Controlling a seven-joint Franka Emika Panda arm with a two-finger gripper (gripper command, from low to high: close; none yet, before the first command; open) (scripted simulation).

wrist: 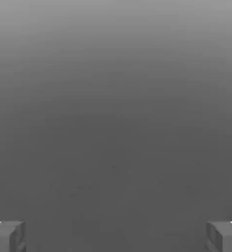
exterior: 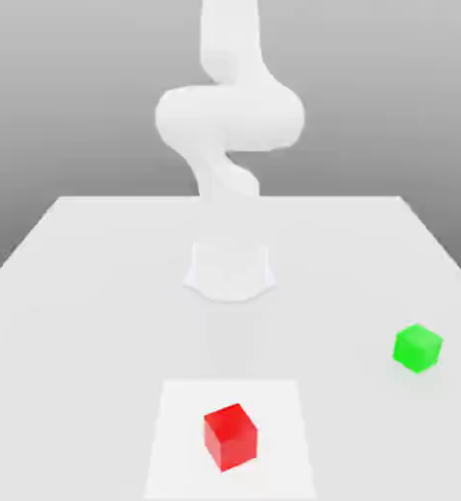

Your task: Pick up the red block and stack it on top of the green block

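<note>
The red block (exterior: 230,436) is sitting on a paler square patch (exterior: 180,440) of the bench (exterior: 77,294), at the near edge in the exterior view, and the green block (exterior: 417,347) is lying well apart from it, toward the exterior view's right and a little farther back. The gripper (wrist: 116,236) is standing spread wide and holding nothing, its fingertips (wrist: 7,235) framing only bare grey ground. The arm (exterior: 229,108) is rising behind the red block, so I judge the gripper must travel forward and down to it.

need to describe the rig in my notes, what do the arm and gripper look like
The arm is plain white with smooth, rounded, bulbous segments on a flared white base; no cables or markings show. The gripper has two blocky grey fingertips with white parts at their outer edges.
</note>
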